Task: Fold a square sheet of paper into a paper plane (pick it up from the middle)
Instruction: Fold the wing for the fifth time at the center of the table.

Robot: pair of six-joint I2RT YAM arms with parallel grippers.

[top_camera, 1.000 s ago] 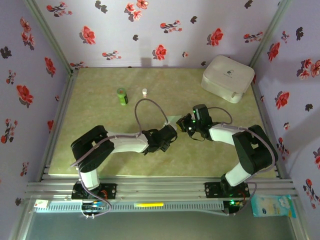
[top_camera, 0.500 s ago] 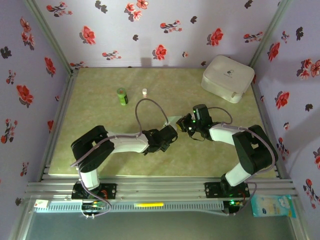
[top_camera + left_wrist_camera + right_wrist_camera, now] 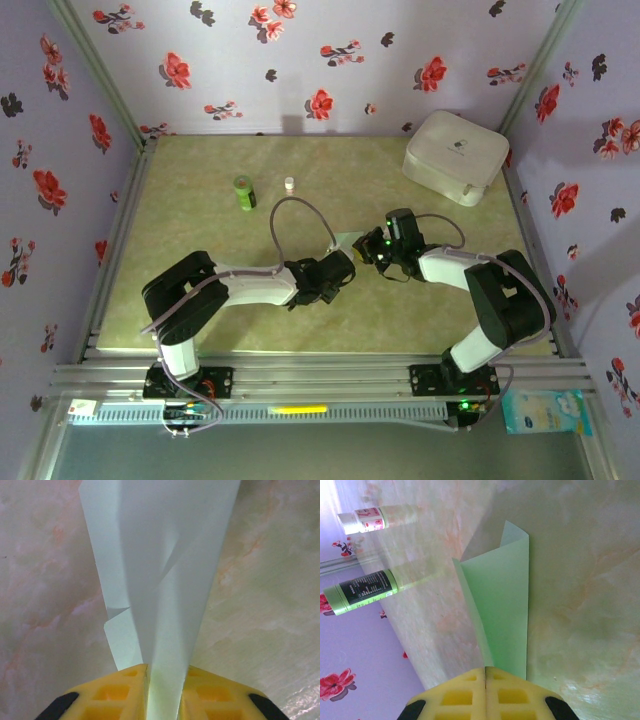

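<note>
The pale green sheet of paper (image 3: 349,240) is folded into a slim, tapering plane shape with layered flaps and hangs between the two grippers at mid-table. My left gripper (image 3: 343,262) is part open around one end. In the left wrist view the paper (image 3: 165,580) runs up from between the yellow fingers (image 3: 125,690), and the left gripper's fingers stand apart around it. My right gripper (image 3: 372,248) is shut on the other end. In the right wrist view the right gripper (image 3: 485,669) has its pads pressed together on the edge of the paper (image 3: 505,605).
A dark green bottle (image 3: 244,192) and a small white bottle (image 3: 289,184) stand behind and to the left; both also appear lying sideways in the right wrist view (image 3: 362,591) (image 3: 362,520). A white rounded case (image 3: 455,155) sits at the back right. Flowered walls enclose the table.
</note>
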